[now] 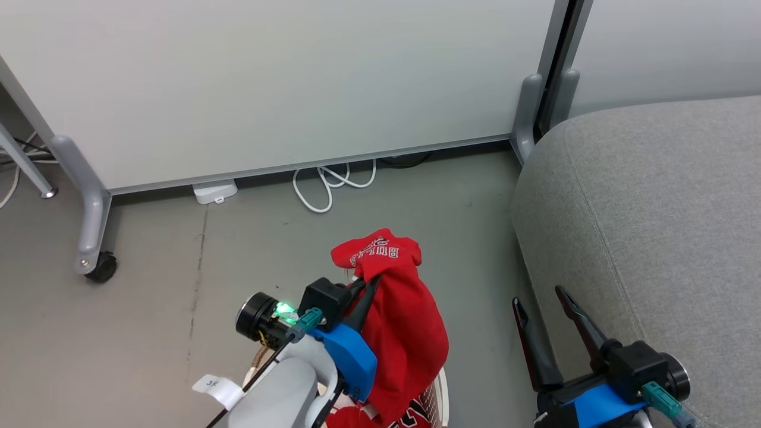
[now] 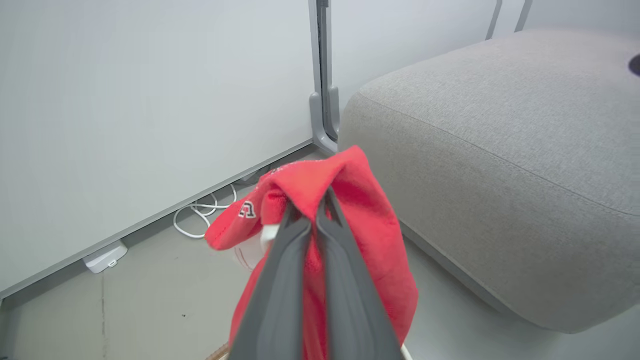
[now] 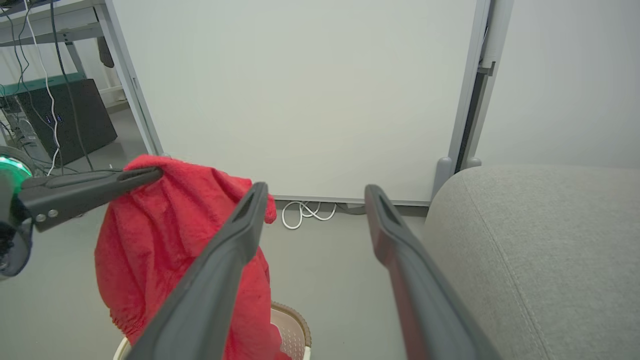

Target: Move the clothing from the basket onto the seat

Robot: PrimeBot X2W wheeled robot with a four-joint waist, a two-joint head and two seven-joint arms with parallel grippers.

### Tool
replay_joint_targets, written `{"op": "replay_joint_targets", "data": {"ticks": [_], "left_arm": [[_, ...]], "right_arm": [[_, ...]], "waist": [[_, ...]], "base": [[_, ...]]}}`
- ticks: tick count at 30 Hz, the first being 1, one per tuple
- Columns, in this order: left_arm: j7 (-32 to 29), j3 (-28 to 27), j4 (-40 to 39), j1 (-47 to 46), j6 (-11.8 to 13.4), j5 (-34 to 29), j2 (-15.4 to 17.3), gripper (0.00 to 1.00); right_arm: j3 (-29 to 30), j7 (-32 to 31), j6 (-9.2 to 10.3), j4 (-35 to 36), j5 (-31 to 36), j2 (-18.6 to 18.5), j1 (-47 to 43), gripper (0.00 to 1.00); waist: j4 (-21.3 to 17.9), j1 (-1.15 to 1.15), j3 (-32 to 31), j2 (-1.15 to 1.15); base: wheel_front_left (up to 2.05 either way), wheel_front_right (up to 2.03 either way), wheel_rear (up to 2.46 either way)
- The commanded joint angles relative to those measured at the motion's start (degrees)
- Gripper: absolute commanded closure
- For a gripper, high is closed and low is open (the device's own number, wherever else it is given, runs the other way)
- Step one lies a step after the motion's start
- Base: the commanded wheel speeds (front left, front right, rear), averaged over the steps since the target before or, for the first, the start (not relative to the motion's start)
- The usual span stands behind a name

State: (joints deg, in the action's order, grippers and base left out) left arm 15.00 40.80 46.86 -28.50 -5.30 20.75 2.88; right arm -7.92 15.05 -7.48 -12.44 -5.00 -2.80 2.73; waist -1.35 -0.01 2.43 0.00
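A red garment with white lettering (image 1: 404, 315) hangs from my left gripper (image 1: 365, 282), which is shut on a fold near its top; it drapes down over the basket. The same garment (image 2: 350, 235) wraps round my left gripper (image 2: 312, 200) in the left wrist view. The cream basket (image 3: 292, 330) with its brown rim band stands on the floor under the cloth, and a second red piece with black-and-white print (image 1: 416, 410) lies in it. The grey seat (image 1: 654, 226) rises at the right. My right gripper (image 1: 541, 297) is open beside the seat's edge, holding nothing.
A white partition panel (image 1: 285, 77) on grey castor legs (image 1: 89, 220) stands behind. A white coiled cable (image 1: 333, 181) and a small white box (image 1: 215, 191) lie on the grey floor at its foot. Dark equipment and cables (image 3: 55, 120) stand far left.
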Motion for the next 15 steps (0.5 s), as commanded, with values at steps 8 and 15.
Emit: {"op": "replay_joint_targets", "data": {"ticks": [8,15], "left_arm": [[0.3,6.0,-4.5,-4.3,1.6,5.7,0.0,1.00],[0.1,11.0,-6.7,-8.3,3.0,10.4,0.0,1.00]], "right_arm": [[-0.7,0.2,-0.03,-0.8,0.5,-0.2,-1.7,0.00],[-0.7,0.2,-0.03,-0.9,0.5,-0.2,-2.1,0.00]], "waist": [[-0.1,0.01,-2.1,0.00],[0.0,0.01,-2.6,0.00]], "base": [[0.00,0.00,0.00],[0.00,0.00,0.00]]}}
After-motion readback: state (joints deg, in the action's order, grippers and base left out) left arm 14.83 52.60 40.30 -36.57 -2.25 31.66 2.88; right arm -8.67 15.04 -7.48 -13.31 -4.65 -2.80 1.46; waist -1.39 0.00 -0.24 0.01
